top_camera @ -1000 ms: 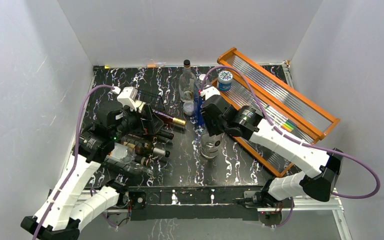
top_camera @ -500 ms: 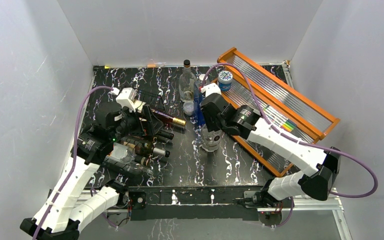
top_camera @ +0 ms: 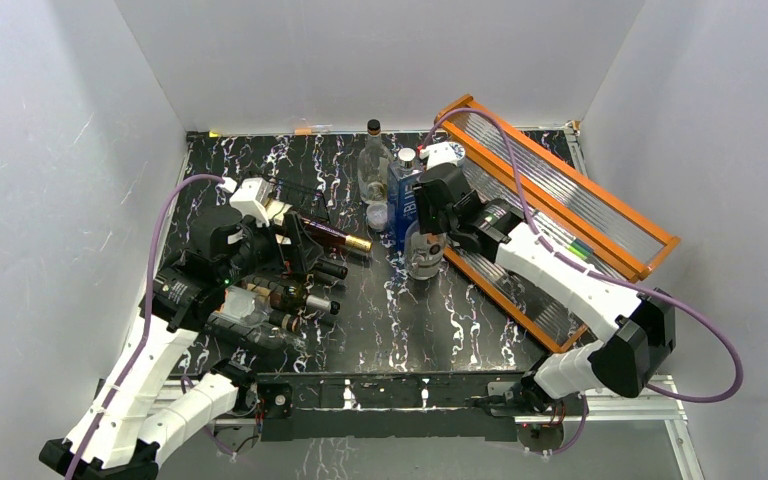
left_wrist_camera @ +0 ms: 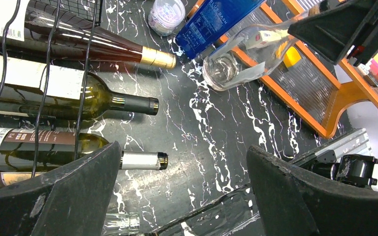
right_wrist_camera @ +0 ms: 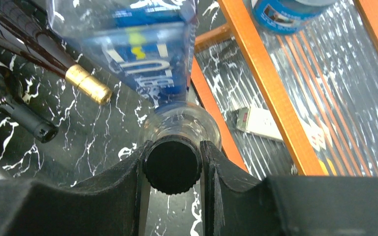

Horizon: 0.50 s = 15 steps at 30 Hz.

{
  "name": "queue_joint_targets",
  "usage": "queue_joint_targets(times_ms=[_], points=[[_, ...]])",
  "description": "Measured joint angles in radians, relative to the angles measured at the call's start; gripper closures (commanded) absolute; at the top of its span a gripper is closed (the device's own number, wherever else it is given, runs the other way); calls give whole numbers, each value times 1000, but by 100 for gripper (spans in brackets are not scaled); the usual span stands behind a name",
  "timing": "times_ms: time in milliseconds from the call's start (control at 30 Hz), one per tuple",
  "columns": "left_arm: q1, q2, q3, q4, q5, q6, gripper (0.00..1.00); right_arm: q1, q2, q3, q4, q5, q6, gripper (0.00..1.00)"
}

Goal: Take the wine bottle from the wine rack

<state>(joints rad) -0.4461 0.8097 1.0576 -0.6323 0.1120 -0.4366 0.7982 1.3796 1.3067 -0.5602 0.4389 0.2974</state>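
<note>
**Clear bottle [top_camera: 422, 252] clamped by right gripper [right_wrist_camera: 172, 153], off the wine rack [left_wrist_camera: 85, 73]**
Its cap [right_wrist_camera: 172, 166] is pinched; the body extends straight ahead. Racked wine bottles [left_wrist_camera: 78, 94] lie under the released left gripper [left_wrist_camera: 182, 162], long axes running finger to finger.

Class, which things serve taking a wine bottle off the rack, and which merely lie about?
Job: black wire rack; dark glass wine bottles in it; open left end effector; right end effector gripping clear black-capped bottle.
Idle: orange wood-framed shelf; blue square bottle; blue round tub; small clear cup.
</note>
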Motion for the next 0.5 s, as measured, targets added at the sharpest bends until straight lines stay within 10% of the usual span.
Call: queue_joint_targets(times_ms=[500], points=[[0,10,18,-11,-7,17,2,-5,12,-58,179,-48,-78,89]])
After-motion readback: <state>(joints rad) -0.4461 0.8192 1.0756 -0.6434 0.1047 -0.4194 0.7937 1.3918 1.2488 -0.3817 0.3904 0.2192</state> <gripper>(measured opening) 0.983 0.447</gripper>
